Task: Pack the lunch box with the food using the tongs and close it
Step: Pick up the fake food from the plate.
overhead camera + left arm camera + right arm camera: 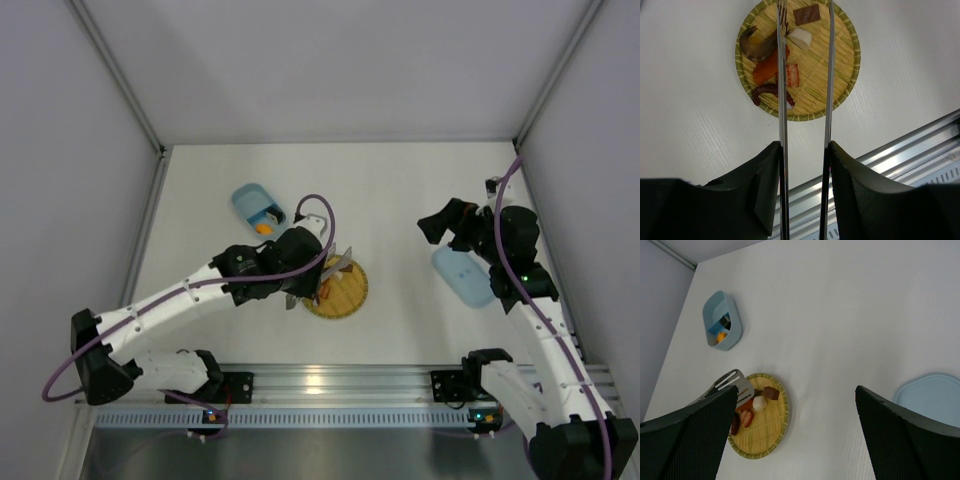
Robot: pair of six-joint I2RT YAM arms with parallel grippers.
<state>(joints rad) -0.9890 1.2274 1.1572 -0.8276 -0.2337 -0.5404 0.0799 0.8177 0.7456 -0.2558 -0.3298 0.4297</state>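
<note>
the left end effector [805, 150] is pinching the tongs [782, 100] between its fingers, the tips hanging over the food [767, 70] on the woven plate [840, 55]. the right end effector [796, 390] is gaping wide and holding nothing, beside the lid [462, 278]. the lunch box [245, 203] is lying open on the worktop [400, 180], beyond the plate.

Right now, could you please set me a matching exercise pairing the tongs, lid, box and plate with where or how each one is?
Things:
1 tongs
2 lid
3 box
4 plate

Places or states:
A open, an orange piece inside
B gripped by the left tool
C lying flat on the right, off the box
D under brown, red and white food

Pairs: 1-B, 2-C, 3-A, 4-D
</note>
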